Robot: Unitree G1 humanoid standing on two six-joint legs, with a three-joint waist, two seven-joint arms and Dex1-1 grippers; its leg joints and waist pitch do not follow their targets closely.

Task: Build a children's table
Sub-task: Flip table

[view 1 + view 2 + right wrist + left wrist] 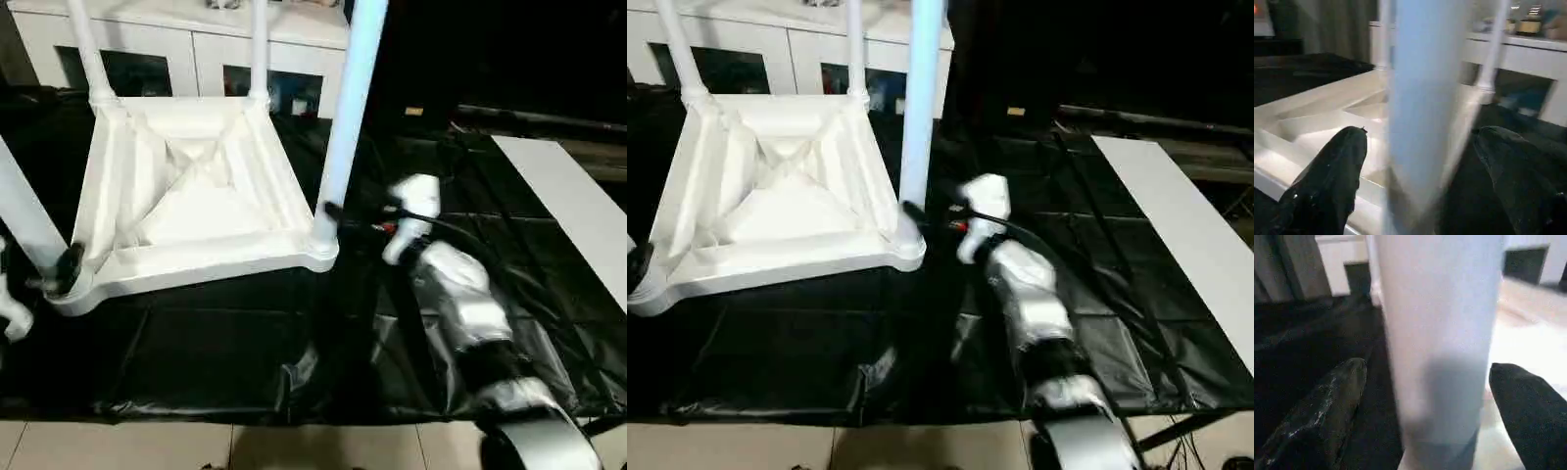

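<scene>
A black plastic sheet is covering a work table, and the white tabletop is lying on it upside down, ribbed underside facing up, just in front of a white cabinet with glass-fronted compartments. A flat white board is resting on the sheet well off to the robot's right. Four white legs are standing upright in the corner sockets: two far ones by the cabinet, a near-right leg and a near-left leg. The silver right forearm is reaching in toward the near-right corner, and the right gripper is standing wide open with its black fingers on either side of the near-right leg, not visibly pressing it. The left gripper is likewise gaping wide around the near-left leg, low near its socket, with each finger showing a gap from the leg.
</scene>
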